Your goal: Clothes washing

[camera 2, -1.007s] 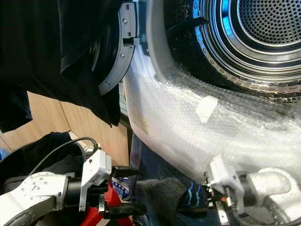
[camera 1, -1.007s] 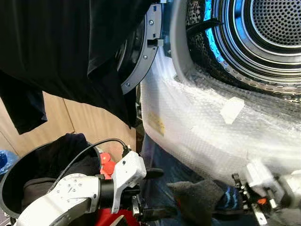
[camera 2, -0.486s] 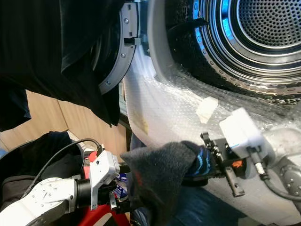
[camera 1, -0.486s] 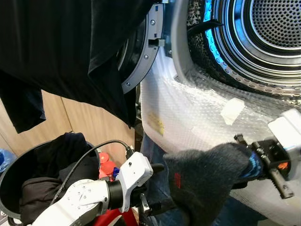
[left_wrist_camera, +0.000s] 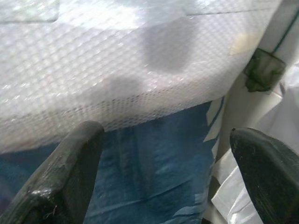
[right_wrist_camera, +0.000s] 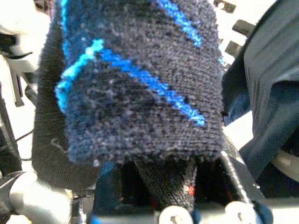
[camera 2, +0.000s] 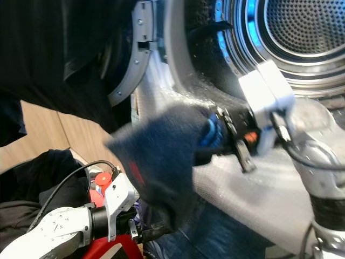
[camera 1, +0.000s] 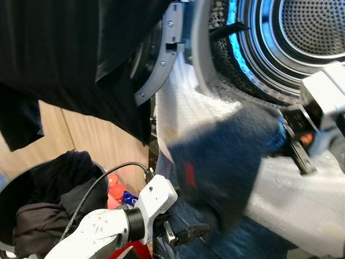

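The dark knitted sock (camera 1: 221,156), blue-striped at the cuff, hangs blurred in mid-air below the washer drum (camera 1: 310,32) opening. The right pincer (camera 2: 215,137) is clamped on its cuff. The toe dangles low, near the bubble wrap (camera 1: 291,194) covering the machine front. The left pincer (camera 1: 180,234) is spread wide and empty, low beside the laundry basket (camera 1: 11,189) of dark clothes.

Risk: the hanging toe may catch on the door rim or wrap, dragging the sock loose.
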Robot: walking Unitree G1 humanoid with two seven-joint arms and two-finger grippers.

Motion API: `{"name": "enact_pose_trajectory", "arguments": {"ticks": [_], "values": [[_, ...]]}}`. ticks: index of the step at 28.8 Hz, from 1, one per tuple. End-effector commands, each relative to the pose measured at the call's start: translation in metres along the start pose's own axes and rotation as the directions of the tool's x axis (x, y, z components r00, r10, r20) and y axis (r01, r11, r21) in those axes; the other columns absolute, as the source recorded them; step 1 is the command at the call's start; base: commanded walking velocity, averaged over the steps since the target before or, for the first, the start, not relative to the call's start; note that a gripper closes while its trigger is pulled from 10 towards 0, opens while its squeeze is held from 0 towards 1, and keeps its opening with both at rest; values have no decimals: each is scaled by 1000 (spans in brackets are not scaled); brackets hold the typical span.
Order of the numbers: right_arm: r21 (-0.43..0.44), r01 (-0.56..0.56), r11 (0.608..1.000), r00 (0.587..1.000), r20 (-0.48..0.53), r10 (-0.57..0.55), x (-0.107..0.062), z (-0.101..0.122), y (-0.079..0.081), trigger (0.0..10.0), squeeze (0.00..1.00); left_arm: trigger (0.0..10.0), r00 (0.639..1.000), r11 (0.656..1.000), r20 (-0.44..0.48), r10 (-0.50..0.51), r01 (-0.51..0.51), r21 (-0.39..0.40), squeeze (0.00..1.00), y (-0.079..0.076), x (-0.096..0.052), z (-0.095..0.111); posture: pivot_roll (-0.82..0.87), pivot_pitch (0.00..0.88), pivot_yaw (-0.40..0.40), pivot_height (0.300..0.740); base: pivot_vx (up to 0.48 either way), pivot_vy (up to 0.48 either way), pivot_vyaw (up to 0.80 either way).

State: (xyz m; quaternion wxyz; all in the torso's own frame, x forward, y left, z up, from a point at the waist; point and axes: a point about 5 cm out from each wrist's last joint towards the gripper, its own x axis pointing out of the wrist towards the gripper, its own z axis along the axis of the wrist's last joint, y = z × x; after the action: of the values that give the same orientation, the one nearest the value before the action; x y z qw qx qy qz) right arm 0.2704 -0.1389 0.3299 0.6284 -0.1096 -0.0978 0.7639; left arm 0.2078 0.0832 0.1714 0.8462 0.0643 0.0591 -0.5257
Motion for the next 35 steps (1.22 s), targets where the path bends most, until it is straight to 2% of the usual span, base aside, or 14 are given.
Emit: {"name": "enact_pose_trajectory", "arguments": {"ticks": [1, 9, 11, 12, 13, 14, 16, 18, 19, 24, 30, 32, 34, 35], "values": [[-11, 17, 1000, 1000, -16, -17, -2, -1, -8, 10000, 0, 10000, 1000, 1000, 9, -6, 6, 1, 0, -5, 1, 2, 78, 0, -121, 740, 0, 0, 0], [-17, 107, 994, 994, -13, -107, 0, -2, -32, 10000, 0, 10000, 1000, 1000, 14, 7, -7, -12, 0, -7, 2, 2, 92, 0, -131, 740, 0, 0, 0], [1, 224, 975, 974, -45, -224, -3, -8, -54, 10000, 0, 10000, 1000, 1000, 16, 16, -16, -16, 0, -8, 2, 2, 95, 0, -130, 740, 0, 0, 0], [1, 224, 975, 974, -45, -224, -3, -8, -54, 10000, 0, 10000, 1000, 1000, 16, 16, -16, -16, 0, -8, 2, 2, 95, 0, -130, 740, 0, 0, 0], [-9, 338, 941, 937, -87, -337, -8, -12, -72, 10000, 0, 10000, 1000, 1000, 16, 20, -20, -19, 0, -9, 2, 1, 95, 0, -129, 740, 0, 0, 0], [-19, 397, 918, 913, -99, -397, -11, -13, -80, 10000, 0, 10000, 1000, 1000, 15, 21, -21, -22, 0, -10, 2, 1, 94, 0, -128, 740, 0, 0, 0], [-25, 434, 901, 895, -107, -434, -13, -14, -85, 10000, 0, 10000, 1000, 999, 15, 22, -21, -25, 0, -11, 1, 1, 93, 0, -127, 740, 0, 0, 0], [-3, 507, 862, 856, -115, -503, -19, -14, -94, 10000, 0, 10000, 1000, 999, 15, 22, -22, -28, 0, -11, 1, 1, 93, 0, -126, 740, 0, 0, 0], [-3, 562, 827, 821, -118, -559, -25, -13, -100, 10000, 0, 10000, 1000, 999, 16, 20, -19, -38, 0, -13, 1, 0, 91, 0, -124, 740, 0, 0, 0], [-26, 698, 715, 705, -146, -694, -55, -9, -111, 10000, 0, 10000, 1000, 998, 19, 24, -23, -64, 0, -15, 1, -2, 86, 0, -124, 740, 0, 0, 0], [-77, 770, 633, 616, -164, -770, -83, -5, -111, 10000, 0, 10000, 999, 997, 19, 25, -24, -78, 0, -18, 1, -3, 83, 0, -124, 740, 0, 0, 0], [-83, 816, 572, 554, -168, -815, -94, -4, -110, 10000, 0, 10000, 1000, 996, 19, 24, -22, -84, 0, -20, 1, -3, 81, 0, -122, 740, 0, 0, 0], [-87, 823, 562, 543, -170, -822, -95, -3, -111, 10000, 0, 10000, 1000, 996, 19, 24, -22, -86, 0, -20, 1, -3, 80, 0, -122, 740, 0, 0, 0], [-87, 838, 538, 520, -171, -837, -96, -3, -112, 10000, 0, 10000, 1000, 996, 20, 24, -22, -86, 0, -20, 1, -3, 81, 0, -121, 740, 0, 0, 0]]}}
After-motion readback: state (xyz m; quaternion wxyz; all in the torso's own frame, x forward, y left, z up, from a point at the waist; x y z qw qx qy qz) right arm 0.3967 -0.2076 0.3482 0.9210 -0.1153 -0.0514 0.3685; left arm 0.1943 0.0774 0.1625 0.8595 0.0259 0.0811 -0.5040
